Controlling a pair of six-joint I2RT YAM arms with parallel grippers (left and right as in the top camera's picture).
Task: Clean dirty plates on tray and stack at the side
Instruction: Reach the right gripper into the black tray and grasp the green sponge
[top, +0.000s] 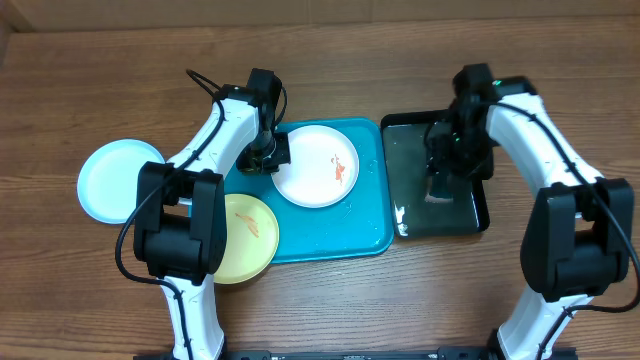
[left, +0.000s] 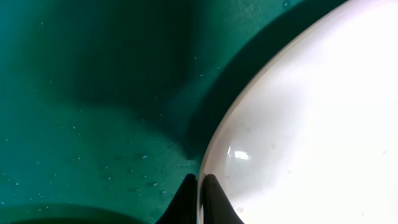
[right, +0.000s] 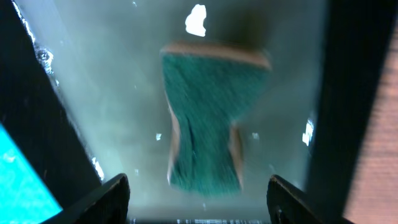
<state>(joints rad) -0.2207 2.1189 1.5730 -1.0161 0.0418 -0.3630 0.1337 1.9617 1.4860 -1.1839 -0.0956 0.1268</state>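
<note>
Closest to my left wrist lens, the left tool (left: 199, 186) is pinching the rim of the white plate (left: 311, 124), one finger on either side of the edge. That plate (orange-red smear on it) sits on the turquoise tray (top: 365, 235). The yellow plate (top: 245, 235) overlaps the tray's near left corner, and the mint-blue plate (top: 118, 180) lies on the worktop (top: 400, 60) further left. My right tool (right: 199, 182) hangs spread over a green sponge (right: 205, 124) in the black tray (top: 455, 215).
</note>
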